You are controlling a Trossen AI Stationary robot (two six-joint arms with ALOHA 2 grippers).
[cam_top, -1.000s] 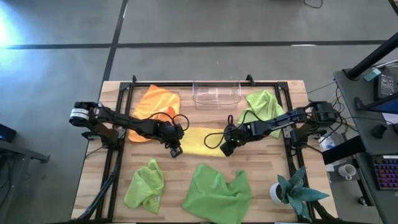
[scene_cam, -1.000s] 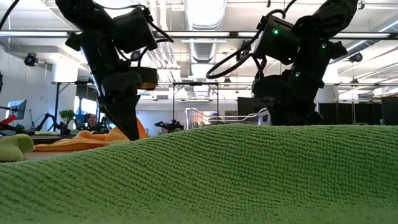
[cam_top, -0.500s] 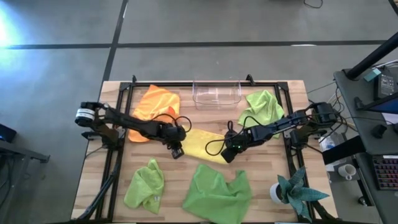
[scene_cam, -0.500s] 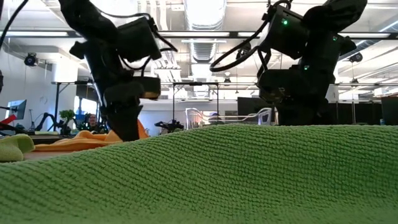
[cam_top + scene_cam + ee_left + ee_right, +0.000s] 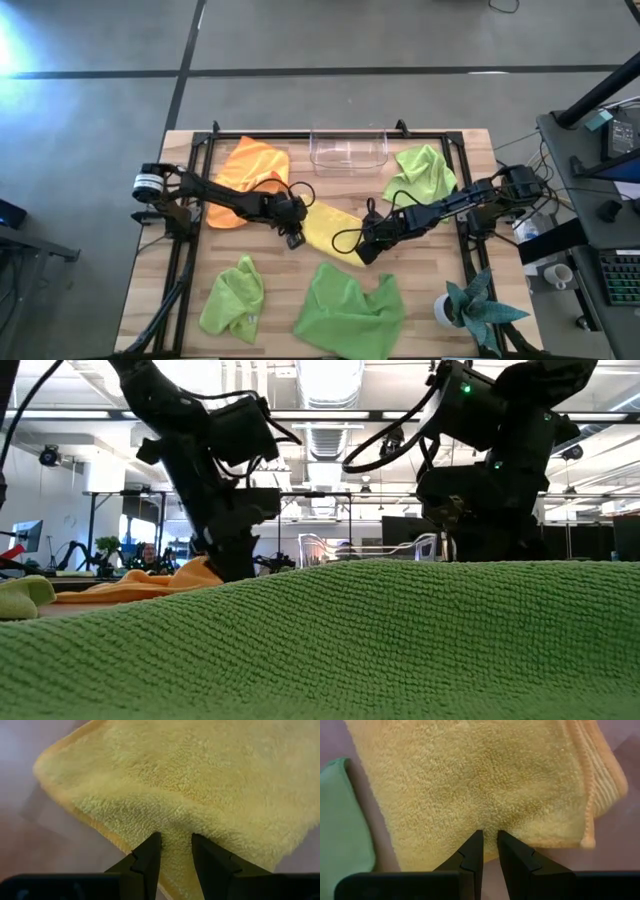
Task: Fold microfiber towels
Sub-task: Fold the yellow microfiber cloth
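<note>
A yellow towel (image 5: 330,228), folded over, lies slanting at the table's middle. My left gripper (image 5: 297,238) is shut on its left edge and my right gripper (image 5: 365,250) on its near right edge. An orange towel (image 5: 245,172) lies crumpled at the far left. Lime green towels lie crumpled at the far right (image 5: 420,172), near left (image 5: 235,295) and near middle (image 5: 350,305). In the low view the near green towel (image 5: 380,640) hides both grippers' fingertips. My left gripper pinches the yellow towel's edge (image 5: 175,837) between its two fingers, coming steeply from above and from the table's left. Stacked layers show at that edge. The rest of the towel lies on the table. My right gripper pinches the yellow towel's edge (image 5: 489,827) between its two fingers (image 5: 472,852), slanting down from the table's right. One layer or several, I cannot tell. The towel spreads flat beyond the fingers on the table.
A clear plastic bin (image 5: 348,150) stands at the far middle edge. A teal spiky plant in a white pot (image 5: 475,308) stands at the near right corner. Black rails (image 5: 185,230) run along the table's left and right sides.
My left gripper has gone toward the table's right with the towel's left edge, and my right gripper has gone toward the near edge while rolling. The yellow towel, a level strip before, has narrowed and now lies slanting.
</note>
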